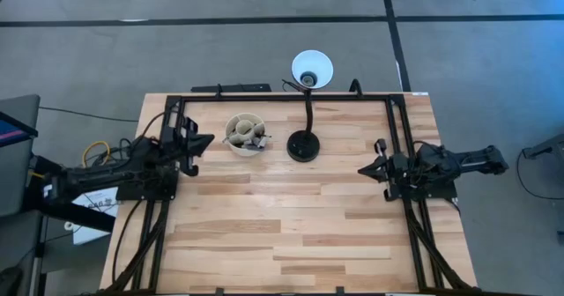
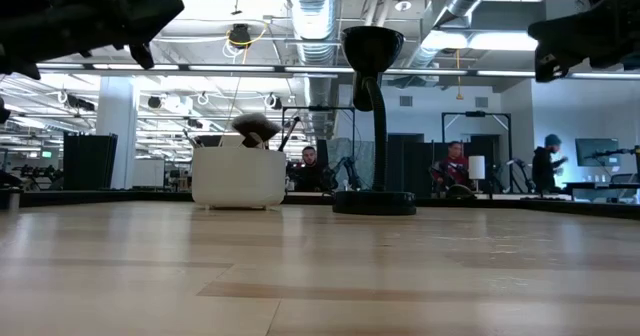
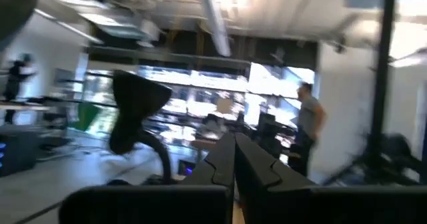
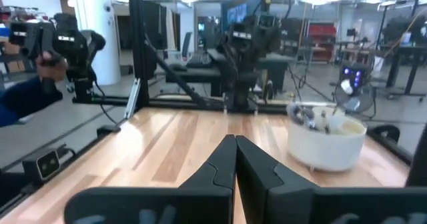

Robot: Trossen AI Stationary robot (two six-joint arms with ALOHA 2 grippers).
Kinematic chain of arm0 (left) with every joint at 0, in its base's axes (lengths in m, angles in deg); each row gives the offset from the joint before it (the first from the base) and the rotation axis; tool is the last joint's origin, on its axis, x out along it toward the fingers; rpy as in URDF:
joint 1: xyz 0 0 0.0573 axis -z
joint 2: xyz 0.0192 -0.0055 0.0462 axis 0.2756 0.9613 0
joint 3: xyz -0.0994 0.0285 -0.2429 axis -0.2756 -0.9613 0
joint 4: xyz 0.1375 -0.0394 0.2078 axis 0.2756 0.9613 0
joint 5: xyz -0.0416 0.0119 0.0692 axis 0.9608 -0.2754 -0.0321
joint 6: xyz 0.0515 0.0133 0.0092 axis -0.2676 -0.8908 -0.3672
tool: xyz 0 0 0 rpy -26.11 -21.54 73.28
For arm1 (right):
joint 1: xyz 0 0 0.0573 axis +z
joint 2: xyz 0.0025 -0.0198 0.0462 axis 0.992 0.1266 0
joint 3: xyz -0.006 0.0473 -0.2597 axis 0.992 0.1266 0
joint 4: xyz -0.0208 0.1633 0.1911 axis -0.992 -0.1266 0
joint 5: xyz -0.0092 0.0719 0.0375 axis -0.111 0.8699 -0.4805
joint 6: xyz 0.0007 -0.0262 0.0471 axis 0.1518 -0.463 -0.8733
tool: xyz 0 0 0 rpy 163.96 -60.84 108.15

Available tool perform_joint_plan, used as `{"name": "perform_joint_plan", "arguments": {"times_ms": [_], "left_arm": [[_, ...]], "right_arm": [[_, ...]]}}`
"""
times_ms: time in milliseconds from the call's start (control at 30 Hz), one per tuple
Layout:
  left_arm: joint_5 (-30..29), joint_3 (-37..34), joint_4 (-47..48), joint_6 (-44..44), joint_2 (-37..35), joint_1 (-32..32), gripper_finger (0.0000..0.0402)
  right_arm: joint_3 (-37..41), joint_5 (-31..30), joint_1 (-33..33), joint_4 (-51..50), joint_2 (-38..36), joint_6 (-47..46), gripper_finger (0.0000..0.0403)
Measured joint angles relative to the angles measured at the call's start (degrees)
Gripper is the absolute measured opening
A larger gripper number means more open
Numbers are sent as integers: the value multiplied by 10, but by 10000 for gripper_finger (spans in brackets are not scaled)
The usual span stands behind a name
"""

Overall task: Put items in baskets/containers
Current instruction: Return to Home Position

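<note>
Thin black-handled makeup brushes (image 1: 256, 138) are sitting in the small round cream cup (image 1: 246, 153), far left; none is lying loose; left gripper (image 1: 207, 142) and right gripper (image 1: 362, 169) are hovering empty, fingers together; loading is looking complete.

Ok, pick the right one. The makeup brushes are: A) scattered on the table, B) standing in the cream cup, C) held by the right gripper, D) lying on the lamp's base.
B: the brushes stick up out of the cream cup; the left gripper and right gripper are shut, holding nothing.
</note>
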Motion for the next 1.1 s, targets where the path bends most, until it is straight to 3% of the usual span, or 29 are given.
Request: {"name": "perform_joint_plan", "arguments": {"times_ms": [67,267,467,600,733,900,1100], "left_arm": [[34,0,1,3,5,-11,4],[35,0,0,-3,7,-11,4],[55,0,0,-28,3,-9,4],[72,0,1,-11,-1,-13,4],[125,0,0,71,-7,-37,4],[138,0,-15,136,-50,-62,4],[119,0,10,166,-158,-64,3]], "right_arm": [[18,-1,0,14,0,-12,1],[24,-2,-13,22,0,-54,1],[44,-2,-12,66,0,-8,1],[53,-1,-12,48,0,-35,1],[53,0,-12,48,0,-33,1],[53,2,-12,46,0,-54,1],[54,10,-7,45,0,-27,1]]}}
